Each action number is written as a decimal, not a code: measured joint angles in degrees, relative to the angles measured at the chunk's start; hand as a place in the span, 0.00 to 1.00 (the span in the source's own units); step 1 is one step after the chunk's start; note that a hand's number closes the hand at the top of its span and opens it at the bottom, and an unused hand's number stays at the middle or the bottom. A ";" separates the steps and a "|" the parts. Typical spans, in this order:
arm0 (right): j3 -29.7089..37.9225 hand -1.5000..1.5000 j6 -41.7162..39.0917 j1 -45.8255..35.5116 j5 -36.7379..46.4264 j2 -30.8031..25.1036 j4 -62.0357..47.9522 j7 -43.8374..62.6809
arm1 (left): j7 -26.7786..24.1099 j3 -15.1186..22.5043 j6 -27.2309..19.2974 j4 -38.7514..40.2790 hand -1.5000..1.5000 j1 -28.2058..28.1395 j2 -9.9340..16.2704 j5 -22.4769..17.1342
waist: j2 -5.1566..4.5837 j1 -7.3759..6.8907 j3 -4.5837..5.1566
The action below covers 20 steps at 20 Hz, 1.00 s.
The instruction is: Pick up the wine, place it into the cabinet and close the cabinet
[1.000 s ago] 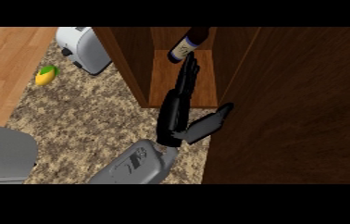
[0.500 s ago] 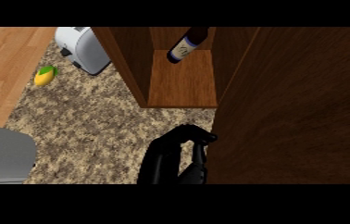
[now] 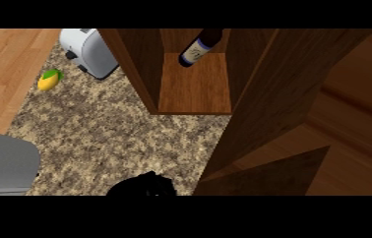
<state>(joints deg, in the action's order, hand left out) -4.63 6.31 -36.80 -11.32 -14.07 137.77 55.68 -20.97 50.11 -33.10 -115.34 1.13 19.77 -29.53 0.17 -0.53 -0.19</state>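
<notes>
We see the dark glass wine bottle (image 3: 198, 49) standing inside the open brown wooden cabinet (image 3: 195, 92); a black hand (image 3: 145, 186) shows below the cabinet.

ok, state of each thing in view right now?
wine bottle: inside the cabinet, on its shelf, not held
cabinet: open
cabinet door: swung out, not closed
hand: low at the bottom edge, holding nothing visible
toaster: on the counter

Saw only the lower part of the wine bottle (image 3: 198, 49), neck cut off by the upper band. Caught just a black sliver of one hand (image 3: 145, 187) at the lower edge, fingers unreadable. Toaster (image 3: 88, 51) clipped on top; grey object (image 3: 16, 166) cropped at left.
</notes>
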 measured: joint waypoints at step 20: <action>-26.98 1.00 7.23 -12.66 3.50 13.50 -11.35 -0.26 | -10.70 -31.76 30.92 -7.54 1.00 -22.67 27.30 -23.18 | 0.23 -1.46 0.39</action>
<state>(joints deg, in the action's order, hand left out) -31.61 13.54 -49.46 -7.83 -0.57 126.42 55.42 -31.67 18.35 -2.18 -122.88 -21.54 47.07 -52.70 0.40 -1.99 0.20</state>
